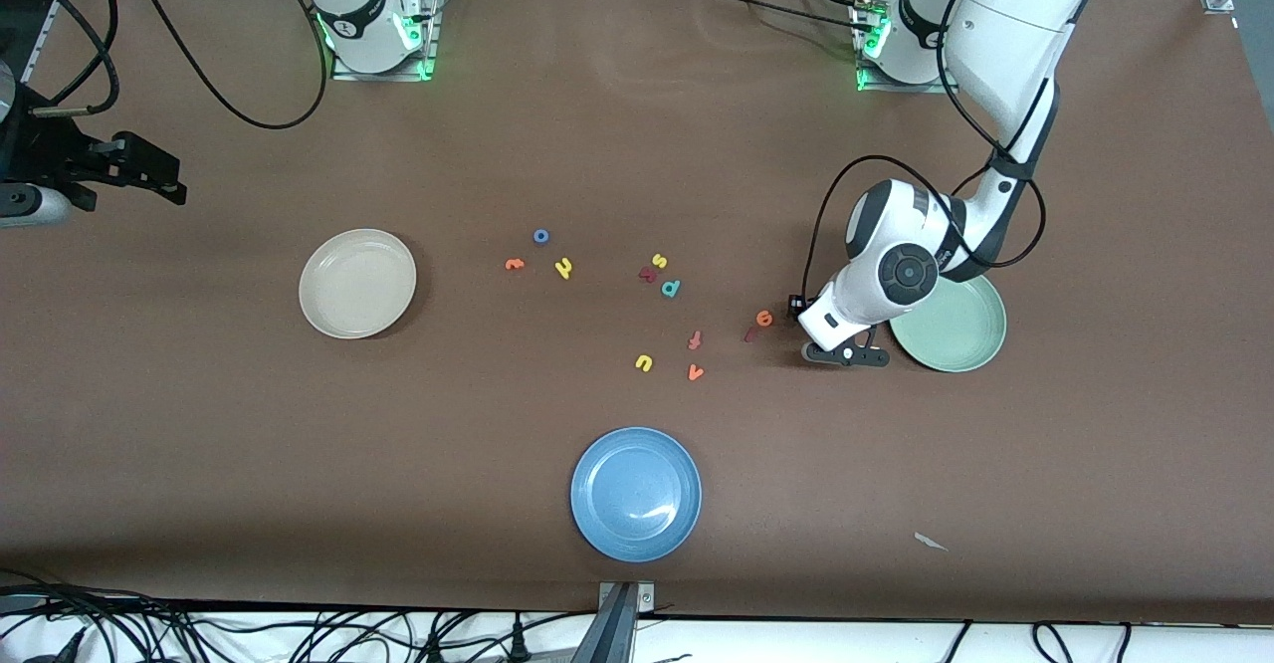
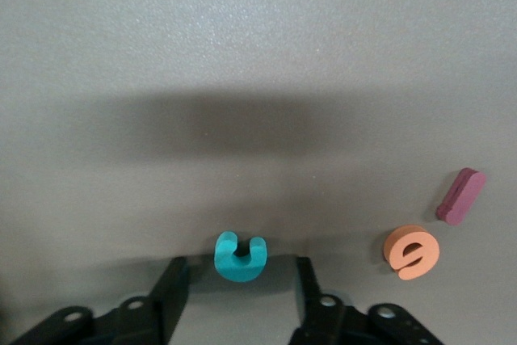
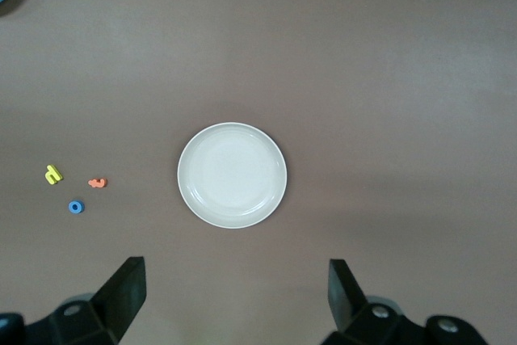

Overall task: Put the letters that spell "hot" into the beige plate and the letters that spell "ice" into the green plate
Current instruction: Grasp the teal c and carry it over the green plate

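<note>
The brown, matte, finely grained table covering (image 1: 637, 96) carried everything flat. The white left arm (image 1: 1005, 36) reached down from its base so that the left gripper (image 1: 844, 352) sat low at the table, just beside the round, shallow, smooth pale mint-green plate (image 1: 970, 344), on that plate's side toward the right arm. This looked like a pick placed for a short carry. The matching cream-beige plate (image 1: 357, 283) lay toward the right arm's end, bare inside. The right gripper (image 3: 234, 276) hung high over it, waiting, jaws spread wide and holding nothing. A glossy blue plate (image 1: 636, 494) lay nearest the front camera, apparently a distractor.

The left gripper's black fingers (image 2: 174, 288) were about half spread, standing on either side of the small teal foam "c" (image 2: 240, 256). A sliver of table showed on each side, so nothing was gripped yet. The "c" was thick-cut, soft-edged foam, and would probably squash a little under the pads. Near it lay the orange rounded foam "e" (image 2: 413, 251) and the dark red foam bar "i" (image 2: 461, 195), close together but apart.

The yellow "h" (image 1: 563, 268), blue ring "o" (image 1: 540, 236) and orange "t" (image 1: 514, 264) clustered mid-table, toward the beige plate. Spare letters, among them a yellow "u" (image 1: 643, 362) and an orange "v" (image 1: 695, 372), lay scattered nearer the front camera.
</note>
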Available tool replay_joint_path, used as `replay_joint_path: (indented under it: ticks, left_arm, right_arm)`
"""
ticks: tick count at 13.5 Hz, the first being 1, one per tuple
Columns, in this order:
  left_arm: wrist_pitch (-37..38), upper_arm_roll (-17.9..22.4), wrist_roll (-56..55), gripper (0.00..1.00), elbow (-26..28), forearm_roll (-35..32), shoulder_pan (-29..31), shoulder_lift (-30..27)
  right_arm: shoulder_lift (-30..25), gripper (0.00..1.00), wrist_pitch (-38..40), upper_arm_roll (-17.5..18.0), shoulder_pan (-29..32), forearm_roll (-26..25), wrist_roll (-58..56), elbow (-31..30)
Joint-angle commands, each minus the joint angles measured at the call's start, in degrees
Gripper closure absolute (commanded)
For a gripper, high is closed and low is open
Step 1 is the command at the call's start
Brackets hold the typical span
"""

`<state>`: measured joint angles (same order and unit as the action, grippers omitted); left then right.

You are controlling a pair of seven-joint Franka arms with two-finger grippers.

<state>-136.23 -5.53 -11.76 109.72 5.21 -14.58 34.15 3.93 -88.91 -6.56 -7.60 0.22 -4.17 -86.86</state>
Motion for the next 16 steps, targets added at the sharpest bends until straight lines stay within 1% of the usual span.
replay_joint_path:
  ticks: [1, 2, 4, 6, 9, 11, 13, 16]
  left_arm:
    - [-0.3, 0.2, 0.3, 0.58, -1.1, 1.6, -0.4, 0.9]
    - [-0.3, 0.2, 0.3, 0.60, -1.1, 1.6, -0.4, 0.9]
    - [-0.3, 0.2, 0.1, 0.68, -1.1, 1.6, -0.7, 0.9]
    - [-0.3, 0.2, 0.1, 0.82, -1.1, 1.6, -0.7, 0.9]
    - [-0.2, 0.2, 0.2, 0.93, -1.1, 1.6, -0.7, 0.9]
    - [0.0, 0.2, 0.3, 0.96, -1.2, 1.6, -0.6, 0.8]
    - [0.7, 0.1, 0.5, 0.96, -1.2, 1.5, -0.4, 0.0]
    - [8.2, 0.1, 0.8, 0.96, -1.4, 1.5, 0.2, -6.0]
  right_arm:
    - [0.6, 0.00, 0.4, 0.1, 0.4, 0.2, 0.4, 1.3]
    - [0.5, 0.00, 0.4, 0.1, 0.4, 0.2, 0.5, 1.3]
    - [0.6, 0.00, 0.4, 0.1, 0.4, 0.2, 0.7, 1.3]
    - [0.5, 0.00, 0.4, 0.1, 0.4, 0.2, 0.7, 1.3]
    - [0.5, 0.00, 0.7, 0.2, 0.3, 0.2, 0.7, 1.3]
    - [0.5, 0.00, 0.8, 0.1, 0.3, 1.6, 0.7, 1.3]
    - [0.5, 0.00, 0.7, 0.1, 0.4, 1.9, 0.7, 1.3]
    - [0.5, 0.00, 0.7, 0.1, 0.4, 1.8, 1.6, 1.4]
